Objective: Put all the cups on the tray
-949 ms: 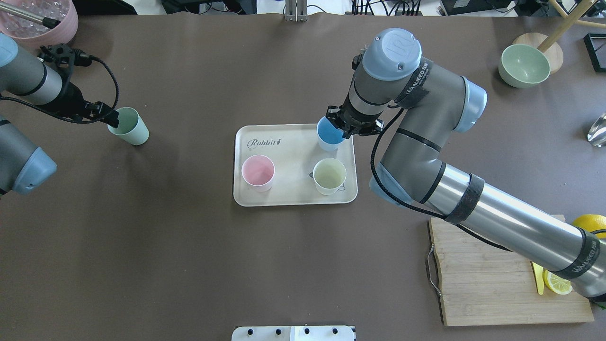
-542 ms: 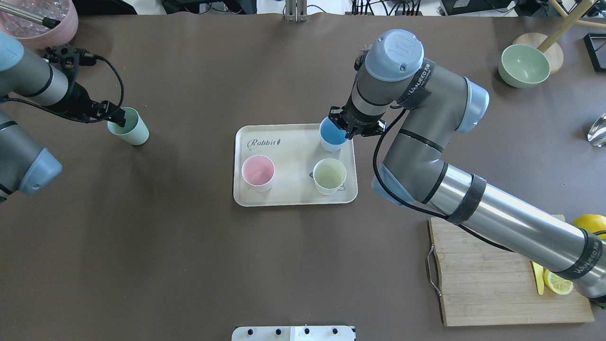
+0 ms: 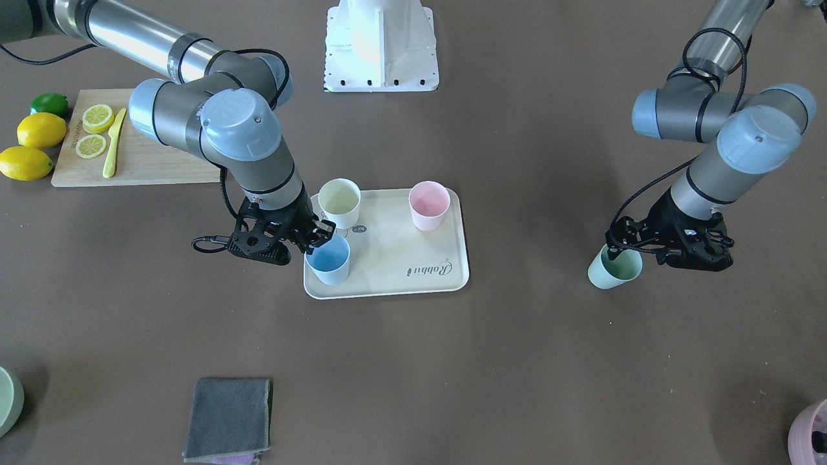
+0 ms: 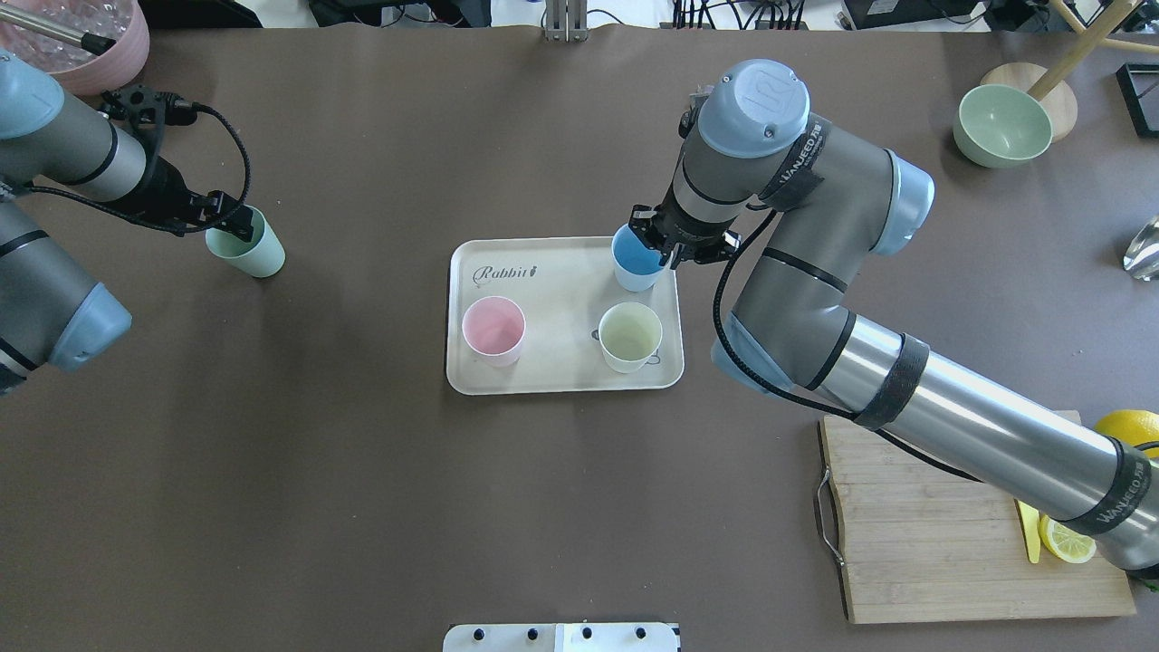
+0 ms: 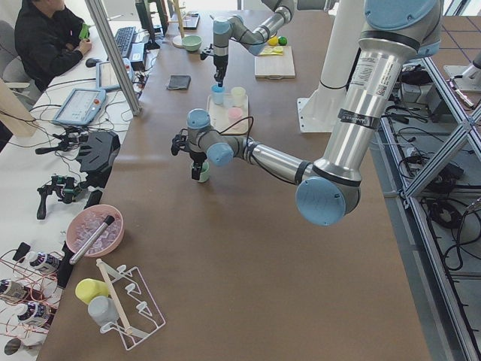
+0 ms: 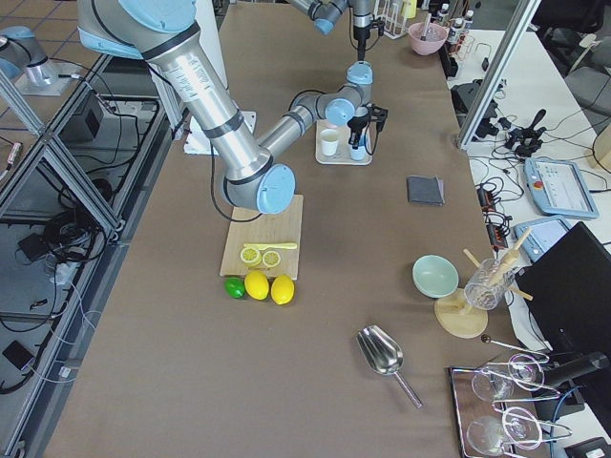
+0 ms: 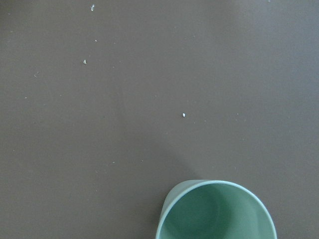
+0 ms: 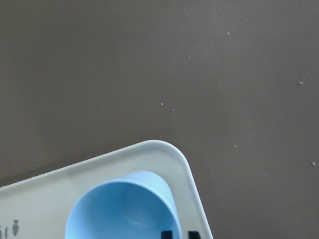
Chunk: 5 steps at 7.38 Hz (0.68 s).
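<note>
With the pink cup point(image 4: 493, 330) and yellow cup point(image 4: 629, 336) on the tray point(image 4: 561, 294), the right tool point(image 4: 668, 253) is letting go of the blue cup point(image 4: 634, 260) at its corner, while the left tool point(image 4: 237, 226), grip unclear, is straddling the green cup point(image 4: 255, 259) on the desk point(image 4: 362, 498).

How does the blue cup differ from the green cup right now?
The blue cup stands on the tray, in a corner; the green cup stands on the bare table, well off the tray. The blue cup has the right claw at its rim, the green cup the left claw. Both are small, upright, handleless and empty.
</note>
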Available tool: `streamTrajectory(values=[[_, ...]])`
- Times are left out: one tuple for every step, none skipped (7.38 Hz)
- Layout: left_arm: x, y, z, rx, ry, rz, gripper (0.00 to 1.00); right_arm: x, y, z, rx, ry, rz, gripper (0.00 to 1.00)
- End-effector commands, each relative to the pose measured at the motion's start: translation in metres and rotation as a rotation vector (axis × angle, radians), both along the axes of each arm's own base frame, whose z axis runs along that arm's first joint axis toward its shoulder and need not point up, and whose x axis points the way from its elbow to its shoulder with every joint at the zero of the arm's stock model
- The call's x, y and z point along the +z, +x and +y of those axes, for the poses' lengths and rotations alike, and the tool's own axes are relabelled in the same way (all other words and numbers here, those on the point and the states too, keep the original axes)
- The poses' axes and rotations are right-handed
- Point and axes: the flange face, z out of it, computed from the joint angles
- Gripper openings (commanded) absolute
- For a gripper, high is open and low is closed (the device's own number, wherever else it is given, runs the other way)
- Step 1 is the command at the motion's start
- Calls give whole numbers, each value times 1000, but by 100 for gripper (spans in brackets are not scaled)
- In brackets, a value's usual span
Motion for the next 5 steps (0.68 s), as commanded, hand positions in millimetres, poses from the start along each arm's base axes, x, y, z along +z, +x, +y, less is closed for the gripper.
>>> streamTrajectory(values=[[1, 1, 0, -16, -16, 0, 86, -5, 1, 1, 1, 4, -7, 100], [2, 1, -1, -17, -16, -1, 71, -10, 8, -3, 7, 6, -16, 100], [4, 1, -1, -18, -19, -5, 50, -14, 15, -3, 12, 8, -23, 100], [10, 3, -2, -16, -22, -7, 25, -22, 21, -1, 15, 2, -16, 100], [22, 5, -5, -18, -5, 5, 7, -29, 31, 2, 16, -5, -18, 100]])
